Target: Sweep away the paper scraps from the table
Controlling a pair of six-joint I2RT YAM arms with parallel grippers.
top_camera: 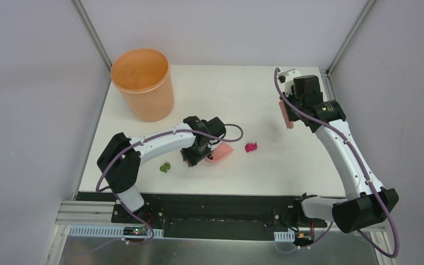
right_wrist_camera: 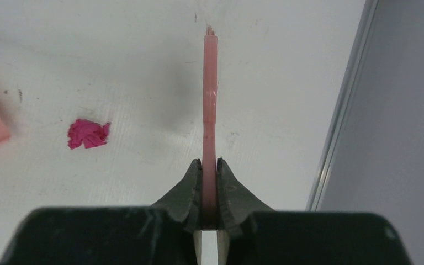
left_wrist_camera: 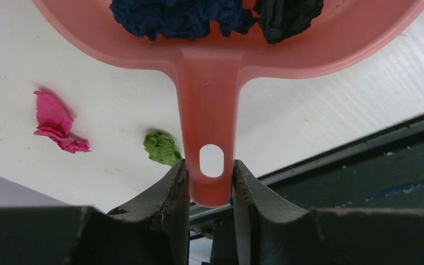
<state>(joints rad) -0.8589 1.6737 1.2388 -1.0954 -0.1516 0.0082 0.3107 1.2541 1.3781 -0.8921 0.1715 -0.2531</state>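
My left gripper (left_wrist_camera: 211,178) grasps the dustpan (left_wrist_camera: 210,83), with a blue scrap (left_wrist_camera: 176,16) and a black scrap (left_wrist_camera: 287,17) inside. My right gripper (right_wrist_camera: 210,165) is clenched on the brush (right_wrist_camera: 210,83), well right of the dustpan.

- A robotics lab test cell.
- Plain grey wall panels (top_camera: 27,110) in aluminium posts (top_camera: 93,33) close in the white table (top_camera: 287,165) at left, top and right.
- A left arm (top_camera: 154,139) and right arm (top_camera: 346,157), purple-cabled, are bolted to a black base rail (top_camera: 221,208) along the bottom.

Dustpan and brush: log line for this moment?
left end effector: holds dustpan | right end effector: holds brush | table: magenta scrap, green scrap
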